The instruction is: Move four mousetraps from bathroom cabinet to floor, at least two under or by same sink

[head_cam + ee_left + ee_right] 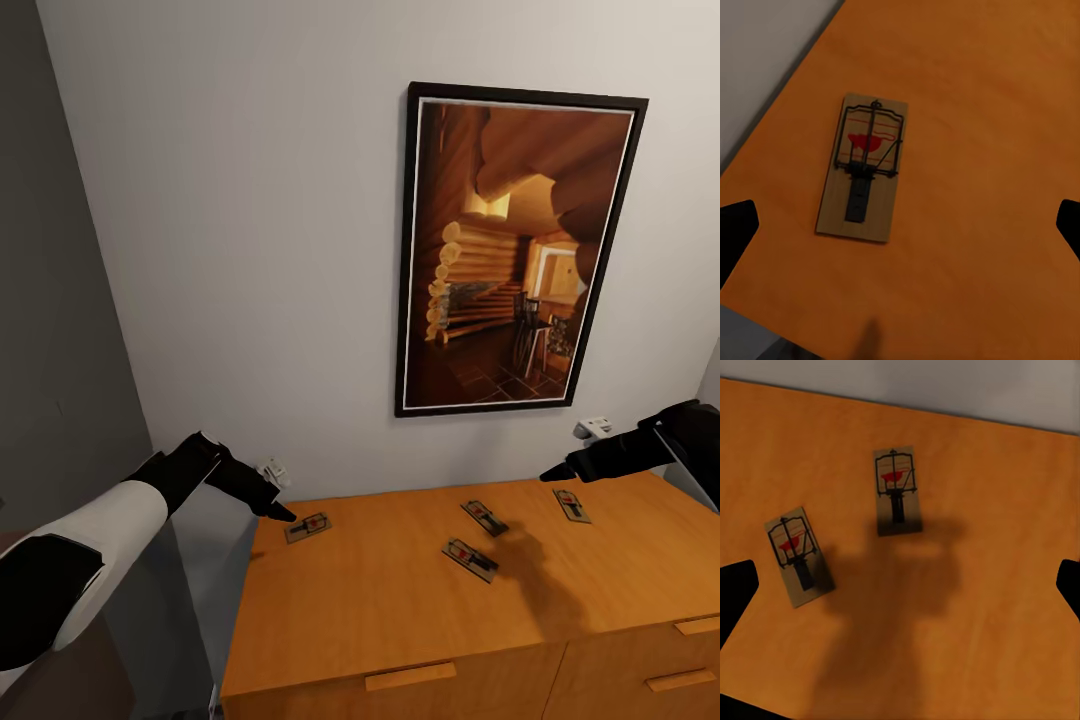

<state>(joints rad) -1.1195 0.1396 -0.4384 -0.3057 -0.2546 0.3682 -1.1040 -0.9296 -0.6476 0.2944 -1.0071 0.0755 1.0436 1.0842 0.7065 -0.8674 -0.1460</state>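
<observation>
Wall (250, 250): pale and plain behind the cabinet, with a framed log-cabin picture (515, 250) hung above it.
Cabinet (380, 600): orange-brown, flat-topped, drawer fronts facing me; all four traps lay on its top, none on the floor yet, so I judged the task barely begun.
Left arm (90, 560): reached in over the cabinet's left end, I'd say to line up on the nearest trap.
Right arm (650, 445): hung above the cabinet's right end, throwing a shadow across the top.
Left gripper (283, 512): fingers spread wide, holding nothing, poised just above the left trap (862, 166), likely for a straight drop.
Right gripper (550, 472): fingers spread wide too, empty, hovering over the top with two traps below.
Traps: one near the cabinet's left back corner; two near the middle (485, 517) (470, 559); one toward the right back edge (571, 504). All lay flat, well apart, which left room for fingers.
</observation>
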